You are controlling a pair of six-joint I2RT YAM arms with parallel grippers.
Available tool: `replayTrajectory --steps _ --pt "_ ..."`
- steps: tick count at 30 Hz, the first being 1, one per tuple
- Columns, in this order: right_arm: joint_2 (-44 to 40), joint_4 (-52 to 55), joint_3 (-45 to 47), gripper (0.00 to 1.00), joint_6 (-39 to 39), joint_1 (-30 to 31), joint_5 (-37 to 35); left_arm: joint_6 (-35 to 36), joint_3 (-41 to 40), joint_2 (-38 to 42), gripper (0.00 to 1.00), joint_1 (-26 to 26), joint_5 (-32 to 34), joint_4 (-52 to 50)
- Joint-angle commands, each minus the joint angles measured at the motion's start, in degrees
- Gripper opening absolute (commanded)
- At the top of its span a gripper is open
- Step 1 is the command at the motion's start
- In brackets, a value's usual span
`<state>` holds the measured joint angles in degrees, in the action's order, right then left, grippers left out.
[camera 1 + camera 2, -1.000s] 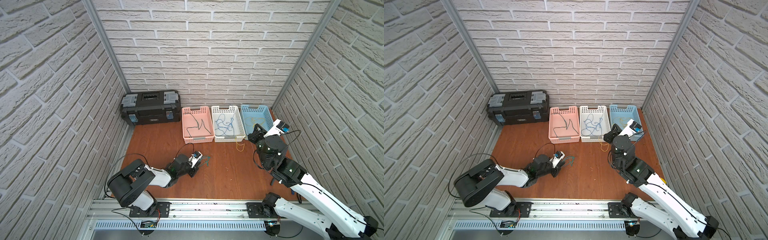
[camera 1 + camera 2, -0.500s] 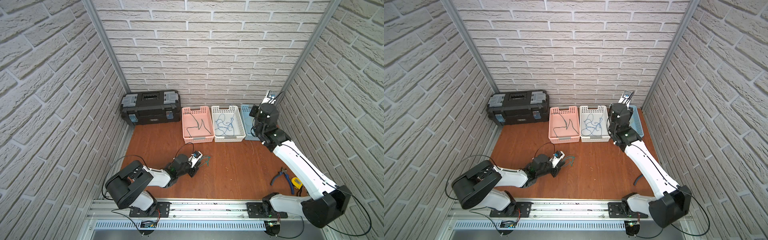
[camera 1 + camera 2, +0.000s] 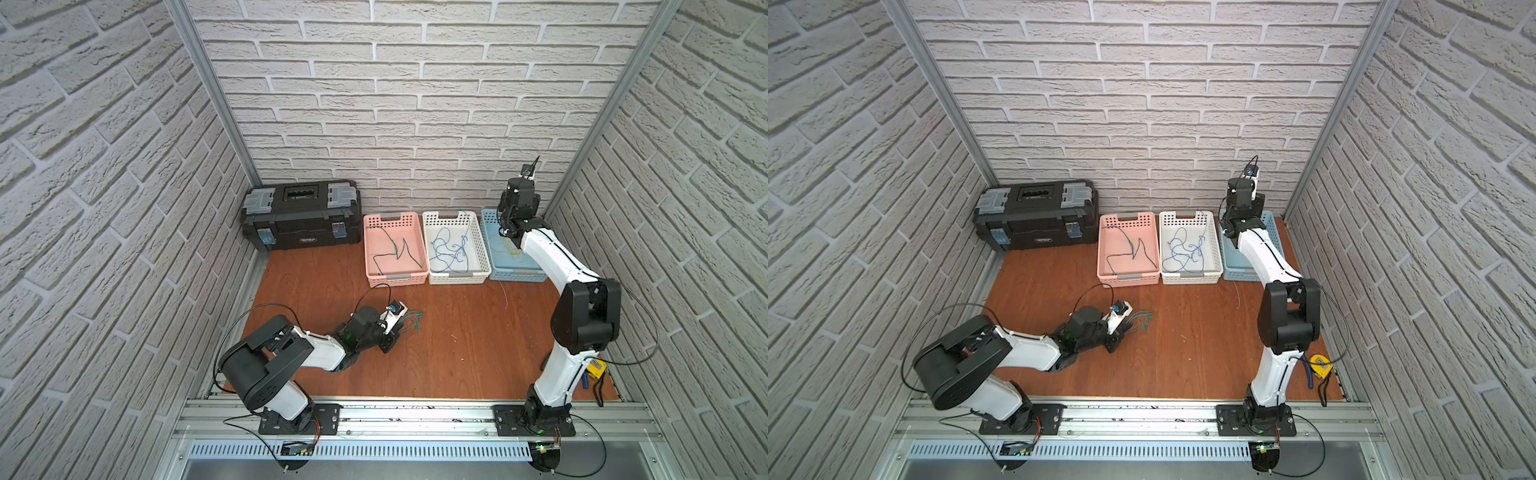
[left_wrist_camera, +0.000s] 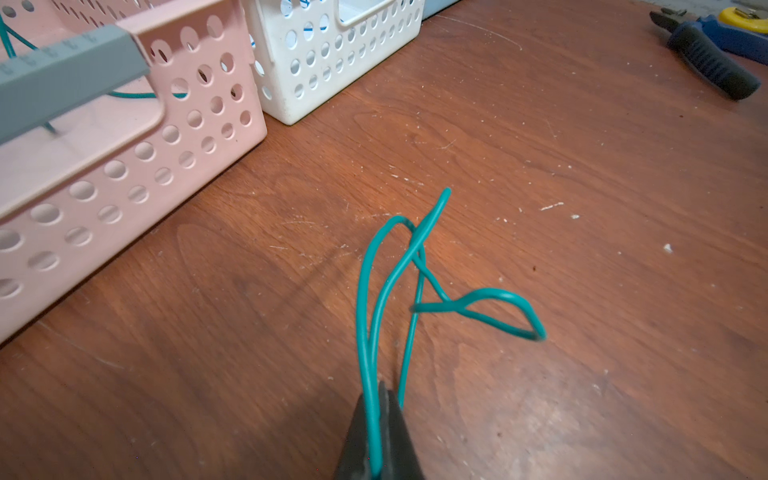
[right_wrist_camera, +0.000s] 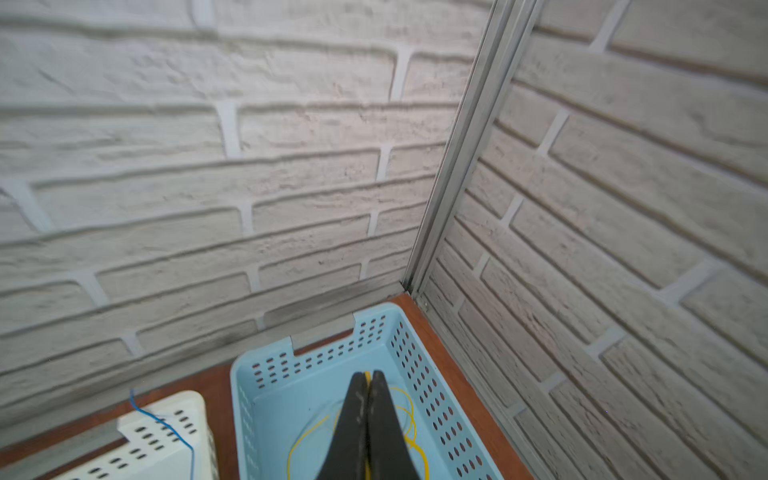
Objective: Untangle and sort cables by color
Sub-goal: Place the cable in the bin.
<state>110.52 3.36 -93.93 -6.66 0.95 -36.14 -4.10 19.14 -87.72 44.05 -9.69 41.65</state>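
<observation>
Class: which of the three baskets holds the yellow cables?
The light blue basket, at the row's end by the side wall. The pink basket holds teal cables, the white basket blue cables.

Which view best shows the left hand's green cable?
Left wrist view: the green cable shows large, pinched in the shut left hand. Both top views show a tiny tangle; the right wrist view shows none.
</observation>
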Motion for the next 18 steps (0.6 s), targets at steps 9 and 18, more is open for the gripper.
replayTrajectory --steps 9,18 --pt "1.0 19.5 0.2 0.43 -15.2 -6.3 7.6 0.9 0.5 1.9 0.00 -0.2 -1.1 -0.4" --pt "-11.5 27.7 6.9 0.52 -17.9 -6.0 22.0 0.2 -0.3 3.6 0.00 -0.2 -0.4 -0.1"
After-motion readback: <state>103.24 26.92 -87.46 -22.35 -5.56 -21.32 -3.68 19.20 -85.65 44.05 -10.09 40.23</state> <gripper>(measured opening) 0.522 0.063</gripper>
